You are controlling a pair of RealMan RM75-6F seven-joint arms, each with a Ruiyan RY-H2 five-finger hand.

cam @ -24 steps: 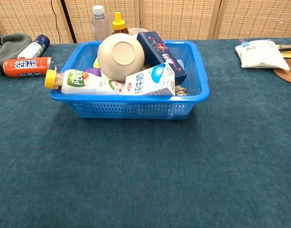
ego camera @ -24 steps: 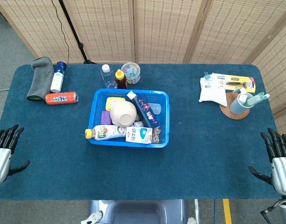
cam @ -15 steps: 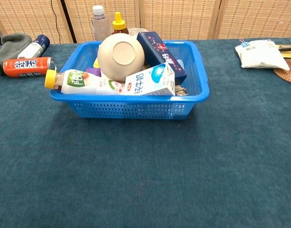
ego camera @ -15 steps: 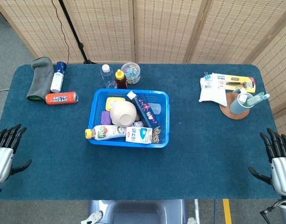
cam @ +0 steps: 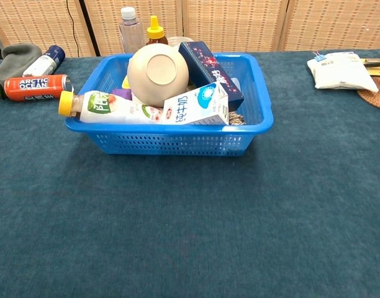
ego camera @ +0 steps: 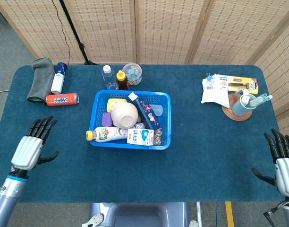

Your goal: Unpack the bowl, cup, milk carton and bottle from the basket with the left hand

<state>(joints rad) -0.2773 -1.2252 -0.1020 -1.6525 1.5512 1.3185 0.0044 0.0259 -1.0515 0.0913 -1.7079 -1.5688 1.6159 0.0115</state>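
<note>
A blue basket [ego camera: 165,100] [cam: 258,93] stands mid-table. In it a cream bowl [ego camera: 124,114] [cam: 157,76] lies tipped on its side, bottom toward the chest camera. A white bottle with a yellow cap [ego camera: 106,134] [cam: 109,107] lies along the front, its cap over the left rim. A milk carton [ego camera: 140,137] [cam: 198,105] lies beside it. A translucent cup [ego camera: 156,110] shows behind a dark blue box [ego camera: 147,111] [cam: 210,69]. My left hand [ego camera: 31,146] hovers open, left of the basket. My right hand [ego camera: 285,165] is open at the table's right edge.
An orange can [ego camera: 62,99] [cam: 36,85], a blue spray can [ego camera: 58,78] and a grey cloth [ego camera: 40,79] lie at the far left. A clear bottle [ego camera: 107,75], a sauce bottle [ego camera: 121,80] and a clip jar [ego camera: 132,73] stand behind the basket. Packets [ego camera: 215,91] and a cup on a coaster [ego camera: 242,105] lie far right.
My left hand has moved from the table's left edge inward and forward, toward the basket. The right hand and the basket's contents have not moved.
</note>
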